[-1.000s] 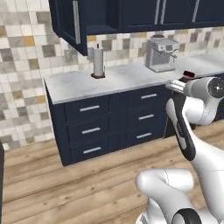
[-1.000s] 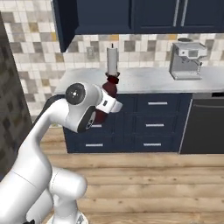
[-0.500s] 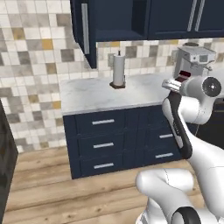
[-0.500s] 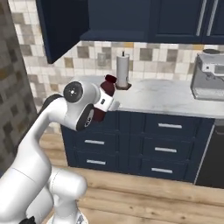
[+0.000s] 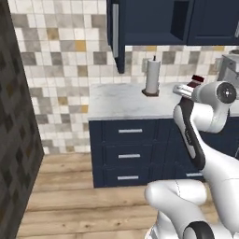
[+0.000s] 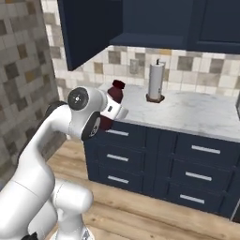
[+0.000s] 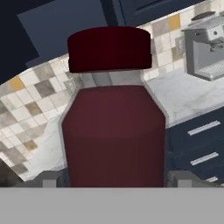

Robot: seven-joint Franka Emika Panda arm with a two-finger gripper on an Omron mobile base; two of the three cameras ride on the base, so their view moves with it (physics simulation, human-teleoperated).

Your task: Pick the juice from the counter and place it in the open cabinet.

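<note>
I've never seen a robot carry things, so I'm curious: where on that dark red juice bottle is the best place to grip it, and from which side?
Grip the juice on its wide straight body, across the sides; the neck narrows under the cap. The gripper holds it that way.

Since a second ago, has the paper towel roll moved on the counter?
No. The paper towel roll stands at the same spot against the tiled wall; the camera drove.

There is one juice bottle (image 7: 113, 131), one paper-towel roll (image 6: 156, 82) on the marble surface (image 6: 197, 112), one coffee machine (image 7: 205, 46), one open cabinet (image 6: 122, 23), and six silver-handled drawers (image 6: 154, 164) in two columns.
</note>
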